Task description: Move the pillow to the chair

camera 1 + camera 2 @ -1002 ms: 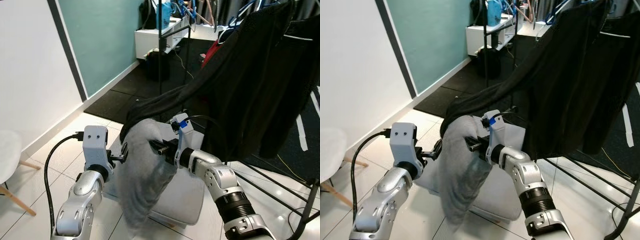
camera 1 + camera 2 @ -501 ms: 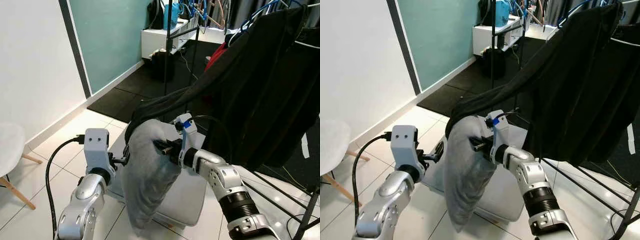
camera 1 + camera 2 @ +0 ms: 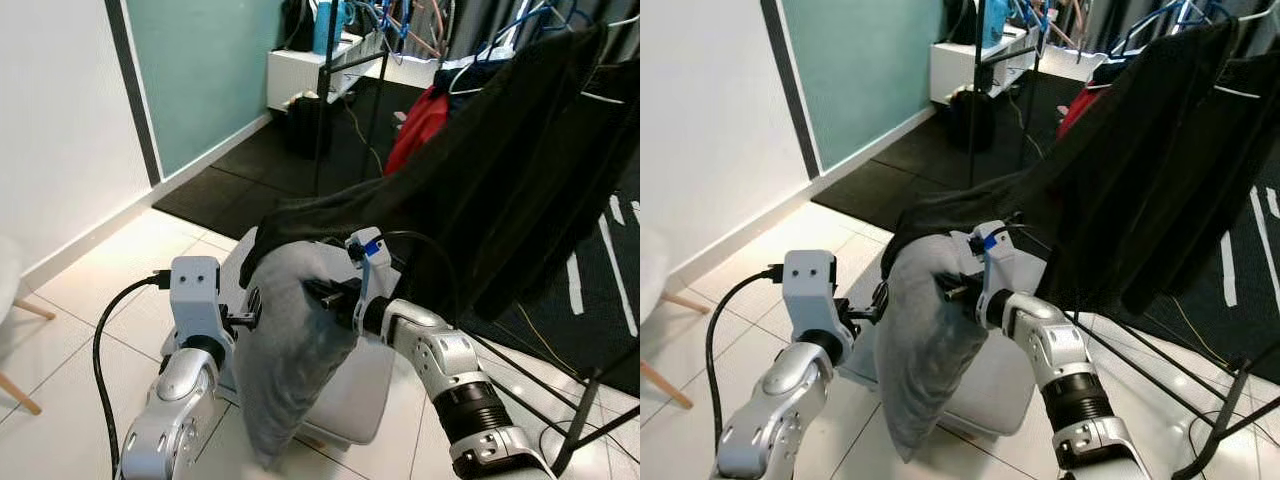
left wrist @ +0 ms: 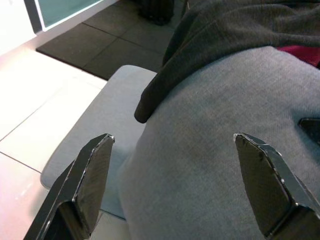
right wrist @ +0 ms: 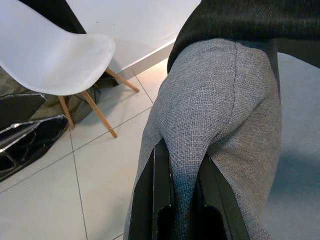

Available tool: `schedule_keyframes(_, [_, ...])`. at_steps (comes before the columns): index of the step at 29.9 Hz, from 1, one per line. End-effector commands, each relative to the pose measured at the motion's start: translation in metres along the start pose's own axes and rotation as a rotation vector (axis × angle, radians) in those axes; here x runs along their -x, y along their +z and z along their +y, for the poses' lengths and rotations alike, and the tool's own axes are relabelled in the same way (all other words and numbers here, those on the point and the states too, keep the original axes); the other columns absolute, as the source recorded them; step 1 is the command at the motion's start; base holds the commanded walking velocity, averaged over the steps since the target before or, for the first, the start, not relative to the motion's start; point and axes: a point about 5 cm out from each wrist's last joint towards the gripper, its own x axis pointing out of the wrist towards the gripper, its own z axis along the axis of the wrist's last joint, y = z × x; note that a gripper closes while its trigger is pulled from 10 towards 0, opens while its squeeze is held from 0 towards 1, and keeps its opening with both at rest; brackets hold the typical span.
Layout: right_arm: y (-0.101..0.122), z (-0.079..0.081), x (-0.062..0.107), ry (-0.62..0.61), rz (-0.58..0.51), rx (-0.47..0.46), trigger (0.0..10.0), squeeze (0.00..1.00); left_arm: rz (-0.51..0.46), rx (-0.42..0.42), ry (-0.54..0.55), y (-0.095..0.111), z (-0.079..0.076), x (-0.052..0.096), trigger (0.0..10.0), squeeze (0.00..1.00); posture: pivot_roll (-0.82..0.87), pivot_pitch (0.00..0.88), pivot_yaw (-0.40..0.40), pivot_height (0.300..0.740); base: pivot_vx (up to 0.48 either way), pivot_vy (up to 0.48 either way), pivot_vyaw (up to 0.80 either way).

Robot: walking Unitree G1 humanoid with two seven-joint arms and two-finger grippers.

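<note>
Both silver arms raised forward, elbows bent. Right gripper (image 5: 182,200) — its two black fingers pinched together on a fold of the grey pillow (image 3: 295,340). Left gripper (image 4: 175,185) — fingers spread wide apart beside the pillow's other face, wrist upright, black cable looping behind.

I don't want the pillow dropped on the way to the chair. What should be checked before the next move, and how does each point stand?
1. Right gripper pinching the grey pillow: ok, fabric is between its fingers.
2. Left gripper supporting the pillow: not ok, fingers spread open beside it.
3. Pillow lifted off the pale cushion: ok, it hangs from the grip.
4. Pillow free of the black garment: not ok, cloth drapes over its top.
5. White chair located: ok.
6. Grip firmness: cannot tell.
</note>
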Motion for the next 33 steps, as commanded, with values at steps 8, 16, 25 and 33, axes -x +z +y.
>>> schedule_keyframes(8, [0.014, 0.007, -0.001, 0.035, -0.087, 0.019, 10.0, 0.00, 0.025, -0.012, -0.006, -0.003, -0.001, 0.002, 10.0, 0.00, -0.08, 0.022, -0.139, 0.740, 0.000, 0.000, 0.30])
schedule_keyframes(16, [0.014, 0.005, 0.001, 0.038, -0.085, 0.018, 10.0, 0.00, 0.022, -0.007, -0.007, -0.001, -0.004, 0.001, 10.0, 0.00, -0.10, 0.025, -0.121, 0.740, 0.000, 0.000, 0.79])
schedule_keyframes(25, [0.021, 0.005, 0.003, 0.056, -0.122, 0.013, 10.0, 0.00, 0.013, 0.017, -0.018, -0.001, -0.008, -0.001, 10.0, 0.00, -0.14, 0.008, -0.094, 0.740, 0.000, 0.000, 0.79])
schedule_keyframes(33, [0.018, 0.021, 0.002, 0.155, -0.125, -0.003, 10.0, 0.00, 0.024, -0.001, -0.028, -0.001, -0.004, -0.003, 10.0, 0.00, -0.15, 0.001, -0.077, 0.740, 0.000, 0.000, 0.79])
